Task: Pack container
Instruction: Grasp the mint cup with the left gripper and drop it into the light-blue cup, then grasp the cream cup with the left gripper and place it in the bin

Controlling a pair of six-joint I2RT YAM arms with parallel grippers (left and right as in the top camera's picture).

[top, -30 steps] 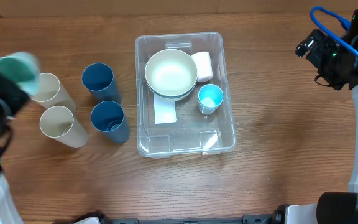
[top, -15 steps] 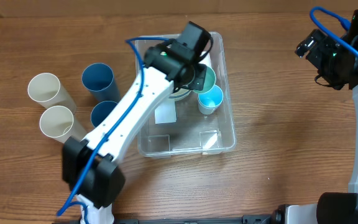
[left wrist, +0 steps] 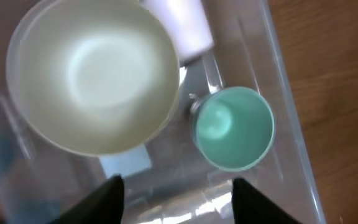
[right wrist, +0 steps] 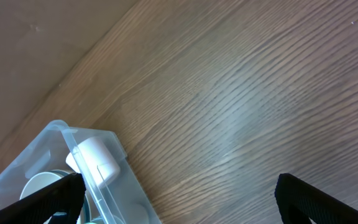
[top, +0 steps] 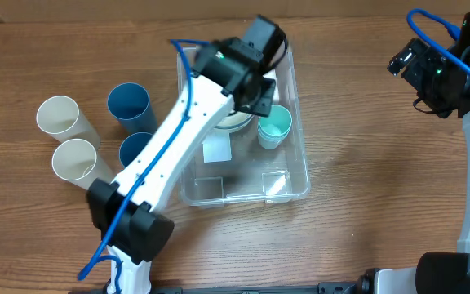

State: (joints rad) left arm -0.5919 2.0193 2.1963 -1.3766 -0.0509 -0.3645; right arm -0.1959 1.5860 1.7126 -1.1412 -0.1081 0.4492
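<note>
Fingers (left wrist: pixel 109 198) of the left gripper (left wrist: pixel 176 186) stand wide apart with nothing between them, hovering over the inside of the container (left wrist: pixel 286 87), the clear plastic bin. Off to one side of the gap lies the white label (left wrist: pixel 124 165) on the bin floor. At 1 o'clock from the gap stands a teal cup (left wrist: pixel 235 127), upright and mouth up; at 11 o'clock sits a cream bowl (left wrist: pixel 95 74), its rim just beside the cup. At 12 o'clock, beyond both, a white cylinder (left wrist: pixel 182 25) lies against the bowl's far edge. Seen from overhead, the container (top: pixel 300 178) occupies the middle of the wooden table (top: pixel 365 171), and the left arm crosses it from 7 o'clock, hiding most of the bowl (top: pixel 233 122); the teal cup (top: pixel 274 126) stands against the bin's 3 o'clock wall. At 9 o'clock from the bin, apart from it, stand two blue cups (top: pixel 128 104) (top: pixel 137 151), and beyond them two cream cups (top: pixel 59 117) (top: pixel 76 159). The right gripper (right wrist: pixel 179 180) is held at 2 o'clock from the bin, well apart from it; its fingers (right wrist: pixel 42 200) are spread wide and empty above bare wood, with a corner of the container (right wrist: pixel 55 134) and the white cylinder (right wrist: pixel 95 158) at 8 o'clock in its wrist view.
</note>
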